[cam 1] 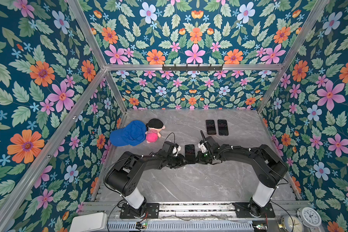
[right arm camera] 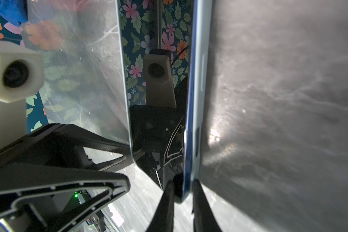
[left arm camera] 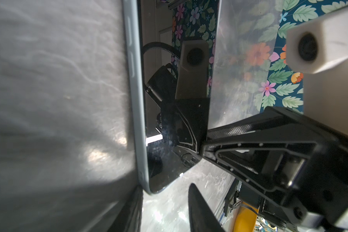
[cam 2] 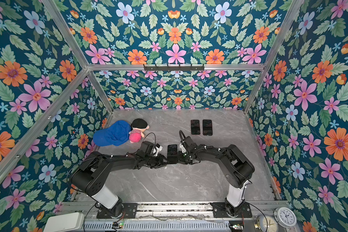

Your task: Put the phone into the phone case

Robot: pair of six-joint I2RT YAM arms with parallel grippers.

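On the desk [cam 1: 189, 186] I count one near phone [cam 1: 189, 153] and two far phones [cam 1: 210, 127] [cam 1: 222, 127], three in all. Also one blue cap [cam 1: 127, 133], one stuffed doll [cam 1: 154, 130], two robot arms [cam 1: 129, 168] [cam 1: 269, 162], two clocks [cam 1: 309, 217] [cam 1: 290, 224].

Two claws meet at one phone on a grey marble table [cam 1: 189, 180].
The left claw [cam 1: 182, 160] and the right claw [cam 1: 197, 158] flank the near end of a dark phone [cam 1: 189, 152] lying flat; the left jaws stand partly open, the right jaws nearly shut. Beyond the right claw, well apart from it, a second phone [cam 1: 211, 127] and a third phone [cam 1: 222, 127] lie side by side. Beyond the left claw, a blue cap [cam 1: 129, 133] touches a plush doll [cam 1: 154, 130].
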